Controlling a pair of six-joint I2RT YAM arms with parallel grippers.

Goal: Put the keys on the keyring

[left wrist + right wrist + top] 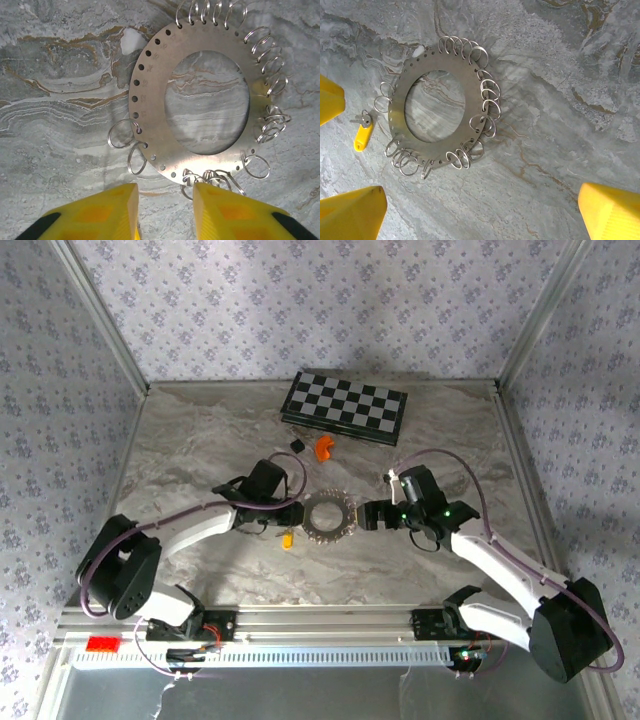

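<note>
Keyring [330, 515]: flat silvery disc with a wide round hole, lying on the table [200, 450] about midway across, between the two end effectors; small holes along the rim, many thin wire loops [487, 95] strung through them.
Key [287, 539]: tiny yellow-orange tag with a short metal end and a small loop of its own, flat on the table just near-left of the keyring — close beside it, not touching, not threaded on.
Left end effector [165, 205]: at the left edge of the keyring, yellow fingers [110, 210] part-way apart with bare table in the gap; a cluster of wire loops just ahead of one fingertip; nothing gripped.
Right end effector [481, 200]: just right of the keyring, spread wide and empty — bare table between the tips.
Chessboard [345, 405]: folded, at the far edge, well apart from the keyring.
Orange curved piece [323, 448]: on the near side of the chessboard, just beside it.
Black cube [296, 444]: just left of the orange curved piece.
</note>
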